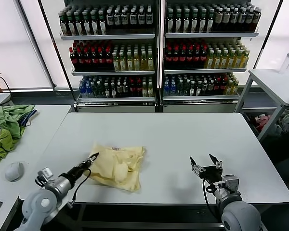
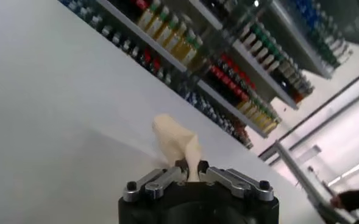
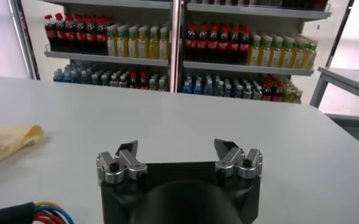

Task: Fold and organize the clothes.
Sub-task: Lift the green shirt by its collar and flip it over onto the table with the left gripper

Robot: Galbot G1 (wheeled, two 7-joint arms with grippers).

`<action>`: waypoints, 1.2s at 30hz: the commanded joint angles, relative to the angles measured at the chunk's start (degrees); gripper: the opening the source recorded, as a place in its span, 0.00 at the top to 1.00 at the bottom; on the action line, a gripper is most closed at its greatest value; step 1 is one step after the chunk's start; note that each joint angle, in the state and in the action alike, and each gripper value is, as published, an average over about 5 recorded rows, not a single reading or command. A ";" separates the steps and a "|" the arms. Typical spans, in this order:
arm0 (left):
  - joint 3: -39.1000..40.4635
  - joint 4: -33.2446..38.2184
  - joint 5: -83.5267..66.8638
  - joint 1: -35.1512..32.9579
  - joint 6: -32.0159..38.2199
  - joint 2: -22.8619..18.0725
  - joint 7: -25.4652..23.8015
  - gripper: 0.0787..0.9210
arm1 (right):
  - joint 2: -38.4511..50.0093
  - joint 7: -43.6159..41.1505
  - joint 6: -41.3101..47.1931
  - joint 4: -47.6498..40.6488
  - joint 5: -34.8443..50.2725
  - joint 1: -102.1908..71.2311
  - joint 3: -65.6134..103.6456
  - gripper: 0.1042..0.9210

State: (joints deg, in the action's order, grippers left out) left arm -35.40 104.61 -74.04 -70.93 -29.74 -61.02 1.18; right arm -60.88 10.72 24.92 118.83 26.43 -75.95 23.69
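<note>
The pale yellow T-shirt (image 1: pixel 119 166) lies crumpled and partly folded on the white table (image 1: pixel 183 134), left of centre near the front edge. My left gripper (image 1: pixel 93 157) is at the shirt's left edge, shut on a pinch of its fabric. In the left wrist view a strip of the yellow cloth (image 2: pixel 178 142) rises from between the closed fingers of that left gripper (image 2: pixel 190 168). My right gripper (image 1: pixel 205 162) stands open over bare table at the front right, well apart from the shirt, nothing between its fingers. In the right wrist view that gripper (image 3: pixel 176 149) is open, and a shirt corner (image 3: pixel 8 141) shows far off.
A heap of green and purple garments (image 1: pixel 7 129) and a grey mouse (image 1: pixel 14 171) lie on the neighbouring table at the left. Shelves of bottles (image 1: pixel 154 48) stand behind the table. Another table (image 1: pixel 279 84) stands at the right back.
</note>
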 commanded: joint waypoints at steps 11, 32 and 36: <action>-27.02 4.98 -12.47 -0.12 0.33 15.84 2.75 0.94 | 0.35 -0.15 -0.18 0.83 1.26 1.46 -0.86 0.12; 28.11 2.24 47.02 8.71 9.72 -4.65 0.69 0.94 | 0.69 -0.42 -0.77 1.25 1.48 1.58 -0.24 0.12; 32.88 -0.60 47.22 12.99 9.85 -5.10 -0.68 0.94 | 0.53 -0.42 -0.76 1.27 1.46 1.35 0.29 0.12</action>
State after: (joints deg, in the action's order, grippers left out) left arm -22.75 108.51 -42.69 -66.85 -22.29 -61.24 1.86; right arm -60.32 10.31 24.22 120.08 27.86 -74.52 23.57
